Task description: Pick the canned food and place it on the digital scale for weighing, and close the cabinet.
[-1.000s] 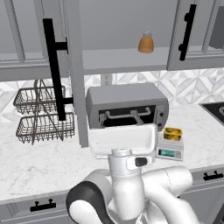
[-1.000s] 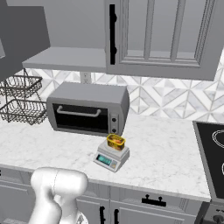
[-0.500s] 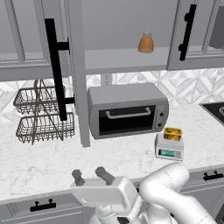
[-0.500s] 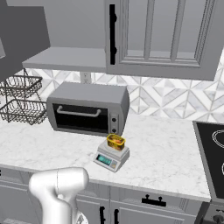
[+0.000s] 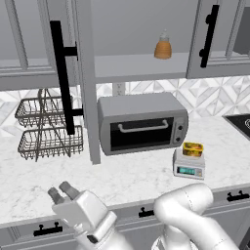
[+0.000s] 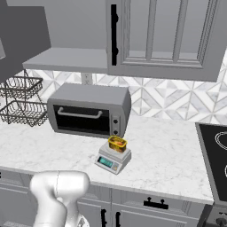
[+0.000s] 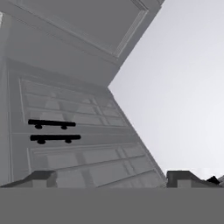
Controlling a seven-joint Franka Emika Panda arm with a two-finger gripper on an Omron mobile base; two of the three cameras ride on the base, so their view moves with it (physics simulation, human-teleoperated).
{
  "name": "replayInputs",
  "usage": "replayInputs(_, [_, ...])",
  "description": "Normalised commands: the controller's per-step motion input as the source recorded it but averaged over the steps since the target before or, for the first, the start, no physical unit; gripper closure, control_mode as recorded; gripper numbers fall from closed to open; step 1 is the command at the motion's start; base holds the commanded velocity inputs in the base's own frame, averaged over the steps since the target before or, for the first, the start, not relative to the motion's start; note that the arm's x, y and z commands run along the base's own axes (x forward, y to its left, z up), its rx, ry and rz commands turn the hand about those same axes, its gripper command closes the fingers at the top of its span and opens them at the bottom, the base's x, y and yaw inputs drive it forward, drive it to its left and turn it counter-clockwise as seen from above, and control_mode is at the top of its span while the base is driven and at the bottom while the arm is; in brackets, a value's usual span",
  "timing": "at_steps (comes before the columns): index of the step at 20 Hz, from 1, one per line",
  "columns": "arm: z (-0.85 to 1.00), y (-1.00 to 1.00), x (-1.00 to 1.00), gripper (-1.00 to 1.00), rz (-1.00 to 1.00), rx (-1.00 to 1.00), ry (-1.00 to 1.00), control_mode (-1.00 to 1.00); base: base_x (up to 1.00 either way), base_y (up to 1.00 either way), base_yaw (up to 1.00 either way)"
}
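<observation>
A: Where's the canned food (image 5: 193, 149)?
B: On top of the digital scale (image 5: 189, 166), just right of the toaster oven (image 5: 141, 123)

A: And the cabinet (image 5: 84, 83)?
B: Its left door stands swung out, an orange bottle (image 5: 163, 47) on the shelf

A: The gripper (image 5: 64, 192)?
B: Low by the counter edge, fingers spread wide, holding nothing

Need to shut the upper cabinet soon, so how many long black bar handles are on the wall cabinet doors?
2 in the left base view: one handle on the open door left of the toaster oven, another handle on the upper-right door. Others may be out of frame.
</observation>
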Motion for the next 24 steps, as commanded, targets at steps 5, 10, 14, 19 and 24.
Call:
replayInputs(5, [0.0, 1.0, 0.33, -1.0, -0.17, 0.19, 0.21, -1.0, 0.0, 0.0, 0.0])
replayInputs(10, [0.0, 0.68, 0.23, -1.0, -0.2, 0.35, 0.11, -1.0, 0.0, 0.0, 0.0])
replayInputs(14, [0.0, 0.1, 0.26, -1.0, -0.25, 0.44, 0.12, -1.0, 0.0, 0.0, 0.0])
replayInputs(19, [0.0, -0.08, 0.19, -1.0, -0.25, 0.57, 0.17, -1.0, 0.0, 0.0, 0.0])
replayInputs(24, [0.0, -0.4, 0.53, -1.0, -0.22, 0.55, 0.23, -1.0, 0.0, 0.0, 0.0])
